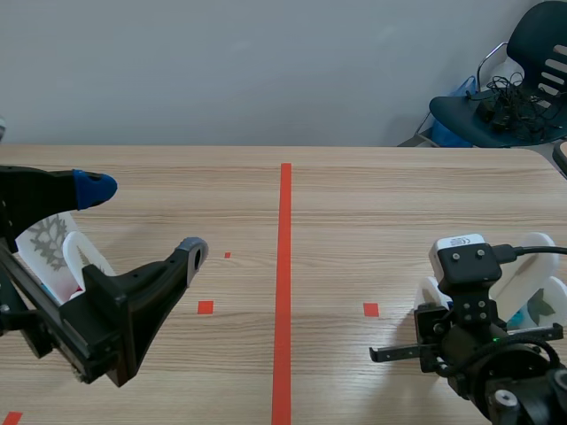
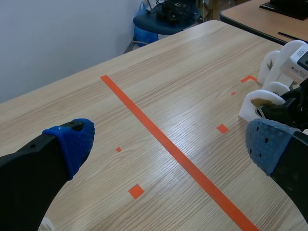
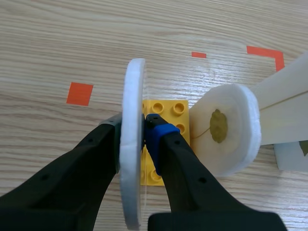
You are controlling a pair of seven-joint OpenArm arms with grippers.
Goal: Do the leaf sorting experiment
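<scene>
In the right wrist view my right gripper (image 3: 136, 126) is shut on a white foam disc (image 3: 131, 183), held on edge over a yellow studded brick (image 3: 166, 108). Beside it leans a second white disc (image 3: 231, 144) carrying a small yellow-green leaf (image 3: 219, 126). In the scene view these discs (image 1: 532, 283) stand at the near right around my right arm (image 1: 469, 310). My left gripper (image 1: 143, 220) hangs open at the near left, nothing between its fingers, and shows open over bare table in its own view (image 2: 171, 144). Behind it stands a white disc with a grey leaf print (image 1: 49, 241).
A red tape line (image 1: 284, 292) runs down the middle of the wooden table (image 1: 372, 195), with small red squares on either side. A dark chair (image 1: 505, 97) with cables stands beyond the far right corner. The left wrist view shows the right arm's discs (image 2: 262, 98).
</scene>
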